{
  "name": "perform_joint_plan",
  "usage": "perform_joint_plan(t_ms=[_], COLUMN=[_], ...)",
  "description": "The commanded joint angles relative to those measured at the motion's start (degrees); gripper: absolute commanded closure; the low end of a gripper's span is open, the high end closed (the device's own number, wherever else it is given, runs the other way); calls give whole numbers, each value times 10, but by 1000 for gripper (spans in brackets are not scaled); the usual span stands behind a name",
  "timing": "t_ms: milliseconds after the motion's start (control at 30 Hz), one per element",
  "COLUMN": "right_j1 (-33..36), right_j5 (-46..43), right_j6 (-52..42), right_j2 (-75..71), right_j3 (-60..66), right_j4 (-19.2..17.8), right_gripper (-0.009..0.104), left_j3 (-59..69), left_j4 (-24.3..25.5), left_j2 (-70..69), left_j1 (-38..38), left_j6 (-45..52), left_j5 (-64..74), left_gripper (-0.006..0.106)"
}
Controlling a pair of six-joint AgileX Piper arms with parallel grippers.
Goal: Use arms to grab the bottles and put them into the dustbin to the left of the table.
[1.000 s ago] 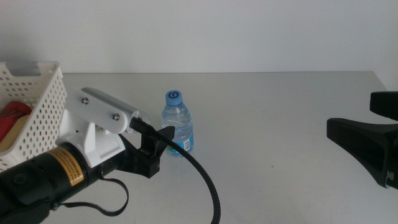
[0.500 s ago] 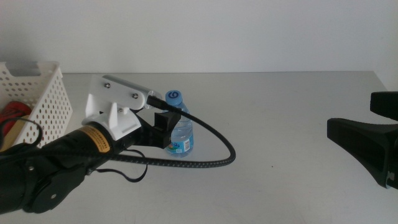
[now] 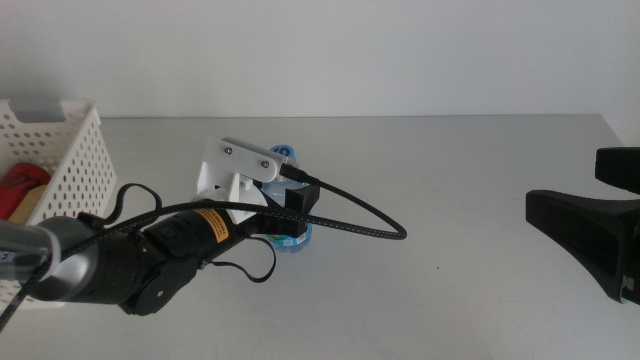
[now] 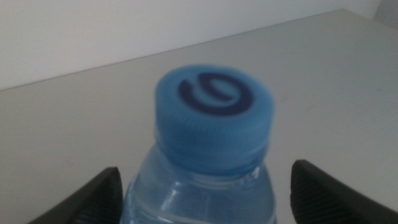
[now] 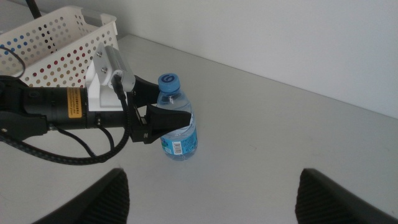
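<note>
A clear water bottle with a blue cap stands upright on the grey table, left of centre. My left gripper is open, with a jaw on each side of the bottle just below the cap; gaps show between the jaws and the bottle in the left wrist view. The right wrist view also shows the bottle between those jaws. The white dustbin stands at the left; a red can and a pale bottle lie in it. My right gripper waits open at the right edge.
The left arm's thick black cable loops over the table to the right of the bottle. The dustbin is just behind the left arm. The table's far edge meets a white wall.
My left gripper has moved right from beside the dustbin to the water bottle, and its jaws now straddle the bottle. The bottle and the right arm have not moved.
</note>
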Motion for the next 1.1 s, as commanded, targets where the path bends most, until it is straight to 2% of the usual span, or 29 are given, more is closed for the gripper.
perform_joint_plan(t_ms=[0,200,300,400,533,600,867,1067], right_j1=[2,2,2,2,2,2,2,2], right_j5=[-39,-39,-39,-39,-39,-39,-39,-39], right_j6=[-7,-7,-7,-7,-7,-7,-7,-7], right_j2=[-2,-2,-2,-2,-2,-2,-2,-2], right_j3=[-20,-20,-20,-20,-20,-20,-20,-20], right_j4=[-4,-4,-4,-4,-4,-4,-4,-4], right_gripper=[22,22,22,22,22,22,22,22], left_j3=[-19,-20,-20,-20,-7,-3,-71,-202], left_j4=[-8,-13,-17,-4,26,33,37,41], left_j2=[10,76,92,92,49,-2,-206,-278], left_j1=[1,1,1,1,0,0,0,14], left_j6=[-2,9,30,27,-31,-61,-64,-38], left_j5=[-70,-159,-176,-172,-150,-79,341,617], left_gripper=[9,11,20,39,80,102,102,102])
